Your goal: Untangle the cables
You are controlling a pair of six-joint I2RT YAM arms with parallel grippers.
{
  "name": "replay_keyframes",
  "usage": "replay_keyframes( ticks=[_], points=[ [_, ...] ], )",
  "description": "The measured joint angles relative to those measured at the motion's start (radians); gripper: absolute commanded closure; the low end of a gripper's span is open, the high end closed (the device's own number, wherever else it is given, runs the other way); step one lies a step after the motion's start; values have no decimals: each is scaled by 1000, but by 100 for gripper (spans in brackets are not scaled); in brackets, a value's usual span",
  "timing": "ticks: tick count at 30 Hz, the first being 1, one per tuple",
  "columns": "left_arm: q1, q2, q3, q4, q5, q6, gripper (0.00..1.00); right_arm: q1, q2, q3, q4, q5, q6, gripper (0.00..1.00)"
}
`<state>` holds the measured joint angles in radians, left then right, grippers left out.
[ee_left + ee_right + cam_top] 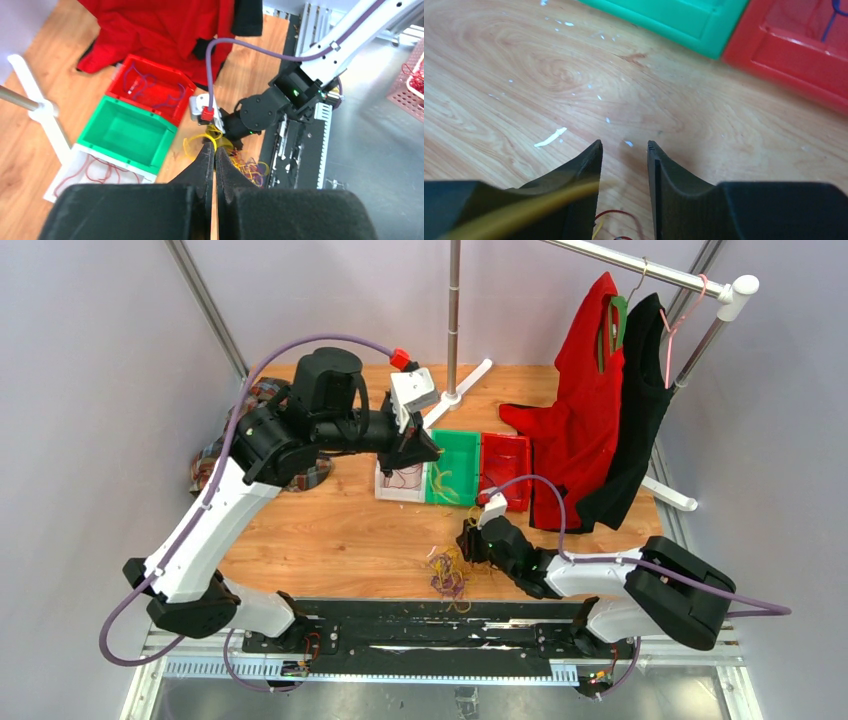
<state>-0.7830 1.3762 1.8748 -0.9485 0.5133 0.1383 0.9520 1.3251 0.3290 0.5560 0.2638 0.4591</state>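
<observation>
The job is mid-sort. A loose tangle of cables, yellow, purple and a little red, lies on the table near its front edge, just in front of the arm bases. Behind it stand 3 containers side by side: a white tray with dark red strands, a green bin showing some yellow from above, and a red bin with purple loops.

The right gripper is low over the wood just beyond the tangle. Its jaws stand about half apart, with bare table in the gap and nothing pinched between the tips. A blurred yellow strand crosses its left finger; I cannot tell whether it is caught or only draped there.

The left gripper hangs high by the tray and green bin, fingers pressed together. Whether a thin wire sits between them I cannot tell.

To my eye the step in hand is picking 1 strand out of the heap. The next move calls for the right jaws to close on a single wire, not a clump. It must then be drawn up slowly so the rest slides free instead of dragging along.
</observation>
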Motion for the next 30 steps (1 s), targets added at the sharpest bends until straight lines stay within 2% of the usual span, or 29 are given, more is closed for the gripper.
replay_keyframes(
  ticks=[7,11,17,21,23,28,30],
  points=[
    [0,-8,102,-10,-67,32,100,24,0,-44,-8,53,13,63],
    [0,15,245,1,-161,62,100,34,-1,-44,-8,73,13,62],
    [0,-16,304,166,-308,143,100,43,-1,-44,-9,89,13,62],
    [0,-37,304,261,-338,190,100,54,-11,-44,-32,104,12,59],
    [0,-45,302,293,-342,203,100,59,-38,-44,-61,110,5,56],
    [0,-89,235,373,-359,223,100,63,-168,-23,-161,126,-26,34],
    [0,-98,224,375,-352,225,100,64,-243,4,-212,125,-45,31]
  ],
)
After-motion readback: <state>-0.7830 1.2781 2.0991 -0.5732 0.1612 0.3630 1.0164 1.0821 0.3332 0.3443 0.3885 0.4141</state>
